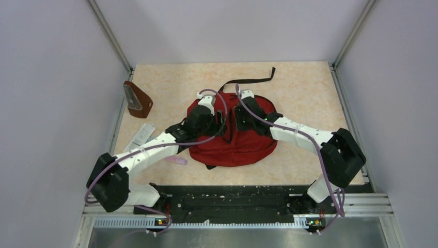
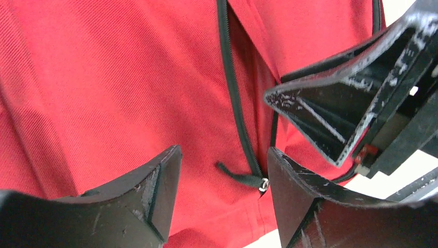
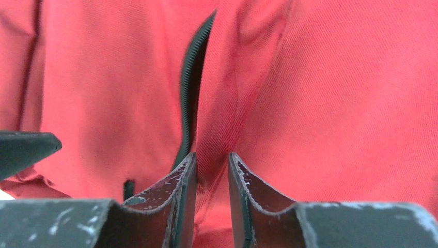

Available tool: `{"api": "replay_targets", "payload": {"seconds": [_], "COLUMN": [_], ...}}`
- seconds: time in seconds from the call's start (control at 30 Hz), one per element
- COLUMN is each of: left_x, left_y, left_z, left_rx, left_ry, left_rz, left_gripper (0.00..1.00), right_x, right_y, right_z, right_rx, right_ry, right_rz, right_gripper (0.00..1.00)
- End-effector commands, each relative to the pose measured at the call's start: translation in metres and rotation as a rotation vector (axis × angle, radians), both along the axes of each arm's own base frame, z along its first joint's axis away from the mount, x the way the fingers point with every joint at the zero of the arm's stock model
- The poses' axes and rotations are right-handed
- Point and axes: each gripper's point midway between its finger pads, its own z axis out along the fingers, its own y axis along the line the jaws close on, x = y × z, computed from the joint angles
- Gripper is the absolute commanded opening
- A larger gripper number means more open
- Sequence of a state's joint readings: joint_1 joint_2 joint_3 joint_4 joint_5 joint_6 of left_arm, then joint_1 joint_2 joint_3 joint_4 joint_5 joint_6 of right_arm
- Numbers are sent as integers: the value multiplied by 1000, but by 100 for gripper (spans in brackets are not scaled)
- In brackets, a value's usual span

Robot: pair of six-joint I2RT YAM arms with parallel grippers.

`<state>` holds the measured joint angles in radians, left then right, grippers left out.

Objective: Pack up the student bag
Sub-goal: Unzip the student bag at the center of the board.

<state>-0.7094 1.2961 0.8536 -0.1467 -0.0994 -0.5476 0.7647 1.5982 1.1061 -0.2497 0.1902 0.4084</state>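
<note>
A dark-red student bag (image 1: 232,147) lies flat in the middle of a pale table (image 1: 304,88), and both arms lean in over it. The right gripper (image 3: 212,157) is down on the bag's upper face. Its jaws are drawn close together, with a raised fold of red cloth between them beside the black zipper (image 3: 190,82). From so close, the fold looks pinched, though I can't be sure how firmly. The left gripper (image 2: 223,155) hovers just over the bag, alongside the right one. Its jaws stand well apart and hold nothing, and the small zipper pull (image 2: 243,177) lies on the cloth between them. A black strap (image 1: 248,81) trails off the bag's far side. A brown wedge-shaped pouch (image 1: 138,99) sits to the bag's far left. A flat white item (image 1: 142,135) lies left of the bag, and something small and pink (image 1: 175,160) lies at the bag's near-left edge.
</note>
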Motion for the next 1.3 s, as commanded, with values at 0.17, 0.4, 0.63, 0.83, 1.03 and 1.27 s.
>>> {"api": "replay_targets", "payload": {"seconds": [0.17, 0.4, 0.63, 0.83, 1.03, 1.27], "left_x": [45, 67, 79, 84, 76, 54], "left_y": [-31, -40, -40, -16, 23, 50], "left_z": [7, -24, -50, -58, 10, 45], "left_rx": [19, 64, 148, 275, 306, 306], "left_ry": [-77, -45, -20, -24, -154, -225], "left_rz": [8, 61, 80, 151, 240, 224], "left_gripper": [69, 74, 75, 30, 0, 0], "right_x": [-8, -12, -13, -11, -6, -3], "right_y": [-38, -45, -43, -45, -68, -86], "right_z": [-3, -18, -17, -20, -41, -71], "right_rx": [29, 92, 118, 113, 25, -54], "right_ry": [-12, 30, 26, 18, 15, 37], "right_rz": [-98, -99, -82, -90, -161, -227], "right_gripper": [14, 3, 0, 0, 0, 0]}}
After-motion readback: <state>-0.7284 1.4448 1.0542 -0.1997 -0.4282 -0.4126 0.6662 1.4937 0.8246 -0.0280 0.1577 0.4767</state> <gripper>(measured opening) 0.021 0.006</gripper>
